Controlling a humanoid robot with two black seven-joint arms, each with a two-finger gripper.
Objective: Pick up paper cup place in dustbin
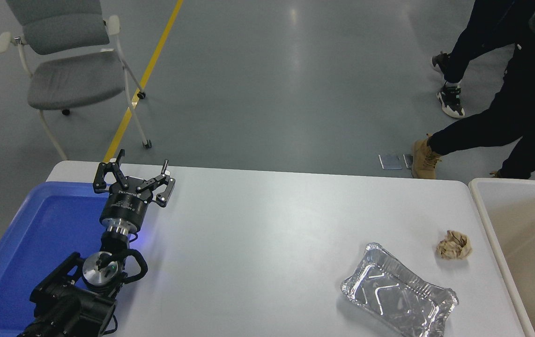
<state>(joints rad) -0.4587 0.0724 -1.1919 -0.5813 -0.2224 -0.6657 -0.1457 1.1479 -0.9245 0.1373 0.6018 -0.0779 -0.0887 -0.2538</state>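
The left hand point(134, 180) rests open at the counter's point(258, 234) left edge, over the blue tray point(28, 234). The paper cup and right hand are out of view. The release should come well inside the dustbin point(483, 210) rim.

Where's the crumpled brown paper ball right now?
Head view, right side of the table: the crumpled brown paper ball lies between the foil tray and the dustbin, touching neither.
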